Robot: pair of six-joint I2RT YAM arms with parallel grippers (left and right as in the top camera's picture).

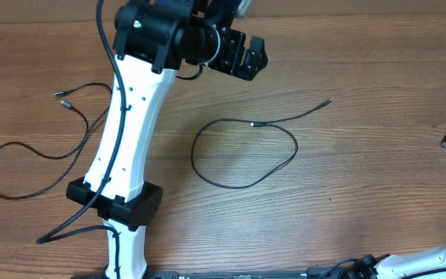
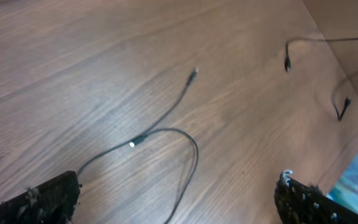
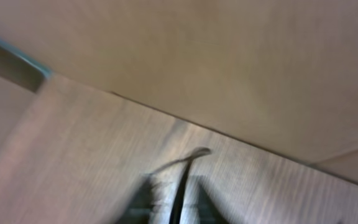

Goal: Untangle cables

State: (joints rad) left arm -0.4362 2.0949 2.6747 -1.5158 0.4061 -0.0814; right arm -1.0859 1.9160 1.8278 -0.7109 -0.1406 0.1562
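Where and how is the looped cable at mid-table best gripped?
Likely the straight tail of the looped cable, near its plug end, from straight above, closing across the cord: it lies flat on the table, clear of the loop's crossing.

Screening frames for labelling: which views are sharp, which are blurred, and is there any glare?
Overhead: sharp, evenly lit, looped cable crisp. Left wrist: fairly sharp, a bright glint on that cable's plug. Right wrist: heavily blurred throughout, nothing crisp.
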